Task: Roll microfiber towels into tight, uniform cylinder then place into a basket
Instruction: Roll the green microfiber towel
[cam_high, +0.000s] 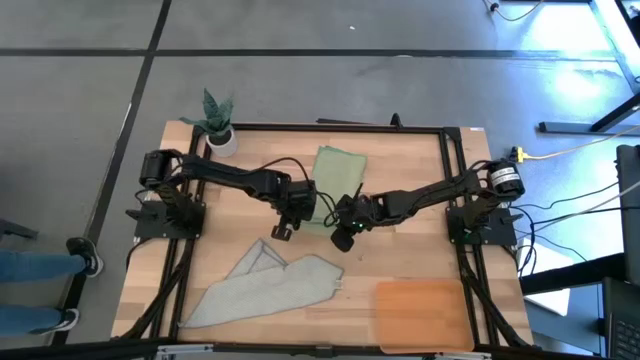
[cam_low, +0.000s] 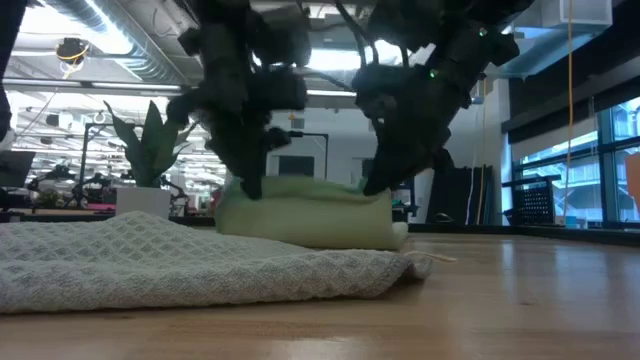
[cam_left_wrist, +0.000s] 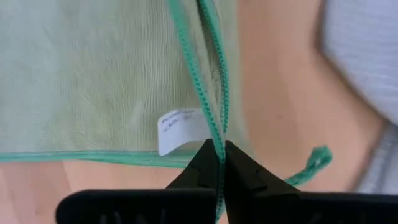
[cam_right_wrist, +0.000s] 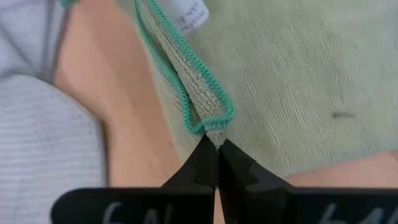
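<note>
1. Table (cam_high: 410, 170) of pale wood carries both cloths, the tray and a small potted plant (cam_high: 216, 118) at its far left corner.
2. The green towel (cam_high: 338, 172) lies at the middle of the table, toward the far side; from the low view it shows as a folded, raised bundle (cam_low: 305, 215) between the two arms.
3. The left gripper (cam_high: 283, 229) sits at the green towel's near left corner, fingers pressed together on the teal-stitched hem (cam_left_wrist: 214, 134) (a white label (cam_left_wrist: 180, 129) lies just beside the pinch).
4. The right gripper (cam_high: 342, 240) sits at the towel's near right corner, fingers likewise closed, pinching the folded corner of the hem (cam_right_wrist: 208, 121).
5. The grey towel (cam_high: 262, 285) lies spread and rumpled on the near left part of the table, near the green one; whether the two touch cannot be told.
6. The basket (cam_high: 425, 312), a flat orange-brown tray, rests at the near right of the table, well apart from both grippers.
</note>
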